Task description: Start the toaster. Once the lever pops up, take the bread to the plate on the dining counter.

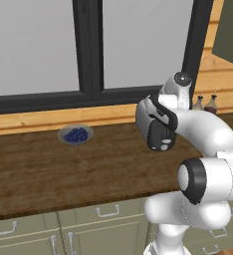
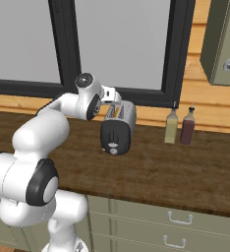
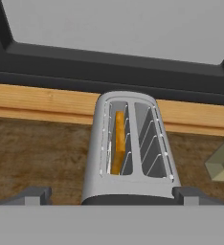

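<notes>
Our fingers (image 3: 112, 194) stand spread wide over the toaster's (image 3: 128, 153) near end — the bread (image 3: 117, 141) sits upright in its left slot, lengthwise away from us.

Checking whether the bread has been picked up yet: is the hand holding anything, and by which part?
Nothing is held. The hand is open above the toaster, and the bread sits in its left slot.

The toaster (image 3: 128, 153) has a smooth brushed-metal shell with a soft sheen, thin bright wire guards in its slots and a matt black plastic front. The bread (image 3: 117, 142) in the left slot looks dry and tan-yellow. The desk (image 2: 176, 167) is dark, matt, grained wood. Two bottles (image 2: 180, 126) look glassy. The bowl (image 1: 75, 134) looks glossy grey.
</notes>
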Motion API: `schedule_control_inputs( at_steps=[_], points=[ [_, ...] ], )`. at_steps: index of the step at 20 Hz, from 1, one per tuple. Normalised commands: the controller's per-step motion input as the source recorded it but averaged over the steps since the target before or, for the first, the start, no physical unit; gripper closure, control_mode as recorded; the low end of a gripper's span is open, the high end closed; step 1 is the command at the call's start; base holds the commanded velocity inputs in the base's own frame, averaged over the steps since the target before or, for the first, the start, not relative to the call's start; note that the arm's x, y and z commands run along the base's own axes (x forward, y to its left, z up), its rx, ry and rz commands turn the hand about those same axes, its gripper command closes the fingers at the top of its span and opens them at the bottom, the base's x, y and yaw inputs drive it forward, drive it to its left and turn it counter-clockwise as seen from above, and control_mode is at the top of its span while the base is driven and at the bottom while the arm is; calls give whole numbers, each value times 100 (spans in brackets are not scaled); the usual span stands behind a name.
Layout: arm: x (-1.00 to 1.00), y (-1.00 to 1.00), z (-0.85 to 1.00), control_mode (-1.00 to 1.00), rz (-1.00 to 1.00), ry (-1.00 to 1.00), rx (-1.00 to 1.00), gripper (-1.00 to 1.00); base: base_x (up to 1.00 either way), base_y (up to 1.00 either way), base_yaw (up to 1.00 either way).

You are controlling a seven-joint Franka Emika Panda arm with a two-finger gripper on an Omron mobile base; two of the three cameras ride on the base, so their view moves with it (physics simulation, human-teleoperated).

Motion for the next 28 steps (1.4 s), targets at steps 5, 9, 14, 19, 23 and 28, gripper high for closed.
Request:
schedule_control_inputs(
  at_steps=[5,9,14,19,23,28],
  points=[
    [0,0,0,-100,0,0,0,-100,0,0,0],
    [0,0,0,-100,0,0,0,-100,0,0,0],
    [0,0,0,-100,0,0,0,-100,0,0,0],
    [0,0,0,-100,0,0,0,-100,0,0,0],
    [0,0,0,-100,0,0,0,-100,0,0,0],
    [0,0,0,-100,0,0,0,-100,0,0,0]
  ],
)
